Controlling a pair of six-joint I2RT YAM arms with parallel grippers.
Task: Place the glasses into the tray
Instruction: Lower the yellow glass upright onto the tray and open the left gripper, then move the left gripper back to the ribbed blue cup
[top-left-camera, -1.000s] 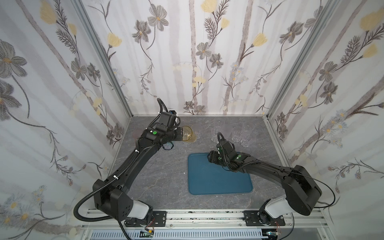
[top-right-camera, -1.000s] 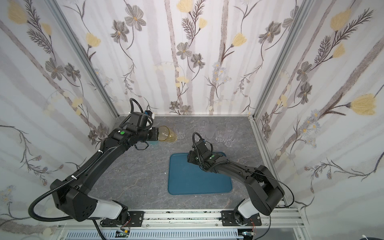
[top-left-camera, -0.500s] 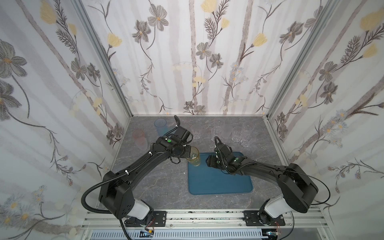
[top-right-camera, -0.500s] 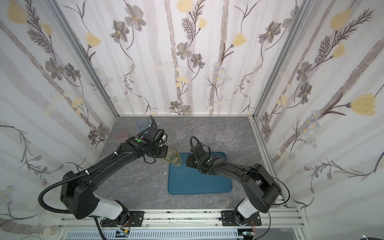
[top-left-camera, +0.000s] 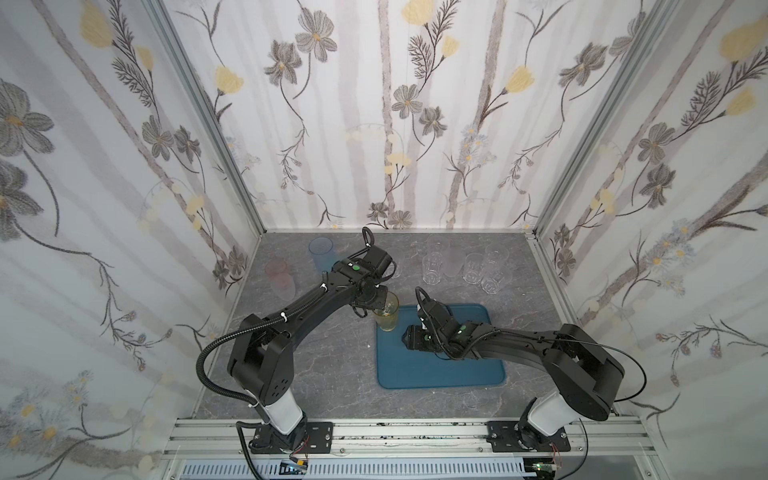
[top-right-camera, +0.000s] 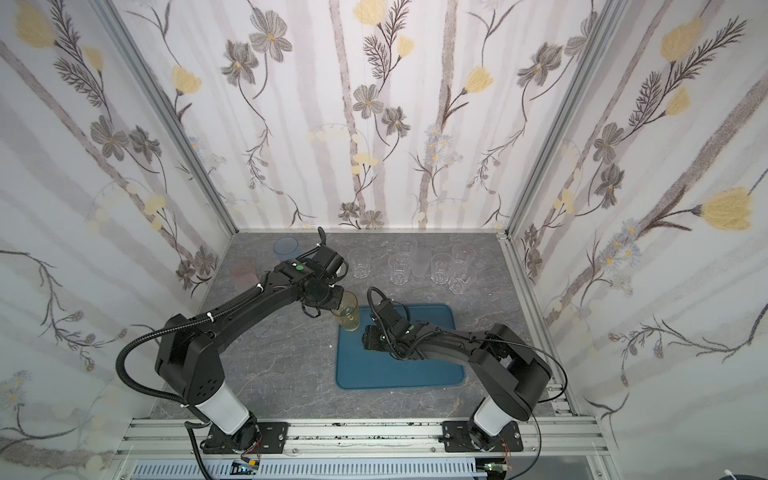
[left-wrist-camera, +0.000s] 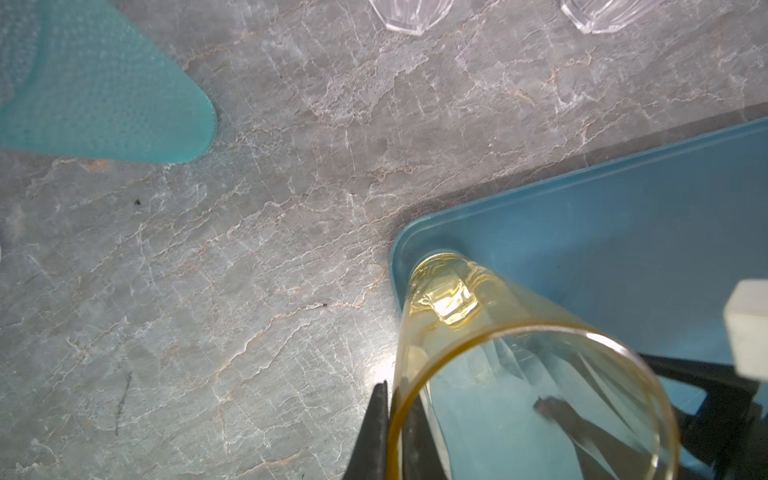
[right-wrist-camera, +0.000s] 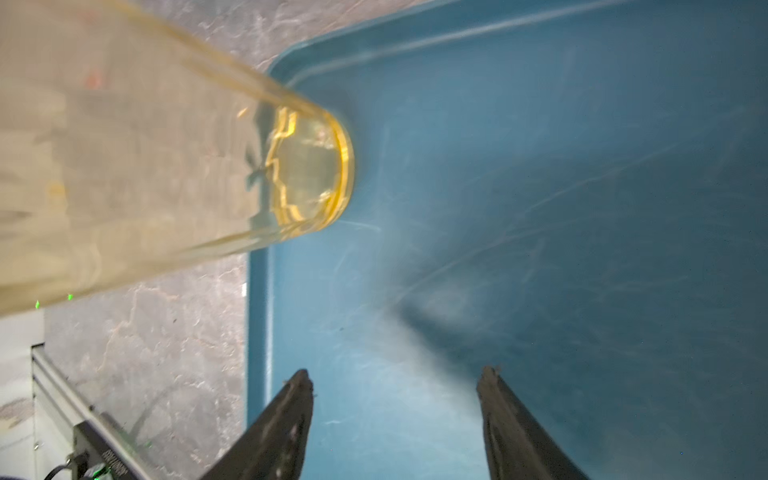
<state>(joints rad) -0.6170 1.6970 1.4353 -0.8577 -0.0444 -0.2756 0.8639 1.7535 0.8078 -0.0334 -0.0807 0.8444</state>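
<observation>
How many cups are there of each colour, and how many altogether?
Clear or frosted glasses: 7
Amber glass: 1
Blue glass: 1
Pink glass: 1
Total: 10 that show

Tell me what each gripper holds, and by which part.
The left gripper pinches the amber glass by its rim, one finger inside, one outside. The right gripper is open, holding nothing.

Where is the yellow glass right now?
In both top views the amber-yellow glass hangs from the left pincer, which grips its rim, with its base at the far left corner of the teal-blue tray.
</observation>
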